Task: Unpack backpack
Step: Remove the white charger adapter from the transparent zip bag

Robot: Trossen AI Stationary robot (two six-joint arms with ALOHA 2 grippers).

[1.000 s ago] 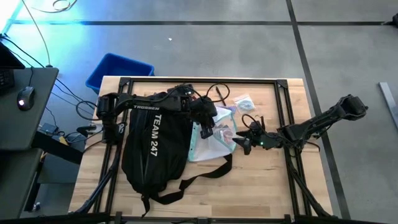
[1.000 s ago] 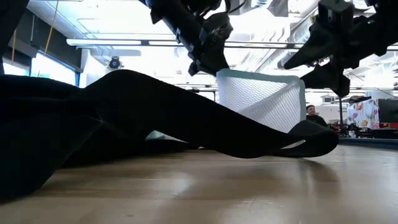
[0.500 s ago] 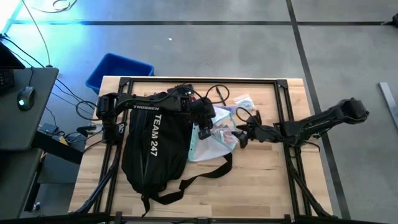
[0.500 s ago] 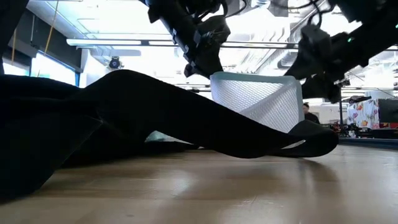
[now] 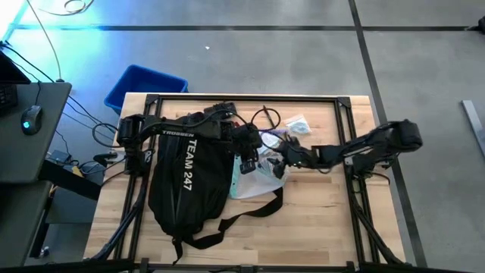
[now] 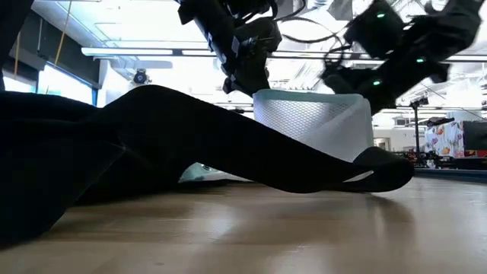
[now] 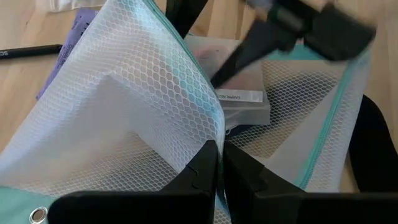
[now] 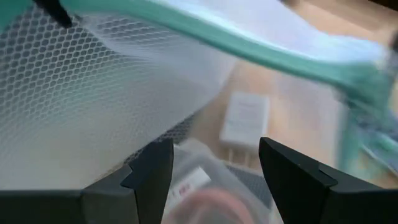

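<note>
Beside backpack (image 5: 182, 178) | left claw (image 7: 219, 163) pinching mesh pouch (image 7: 143, 118) | right claw (image 8: 214, 163) spread inside pouch mouth

Blue bin (image 5: 144, 86) on the floor, just off the table's (image 5: 318, 227) far left corner. Black cable (image 5: 263, 115) coiled near the far edge, around its middle. Small clear packet (image 5: 297, 123) beside it, toward the right. Computer mouse (image 5: 29, 118) on a dark side desk (image 5: 23, 152) left of the table.
</note>
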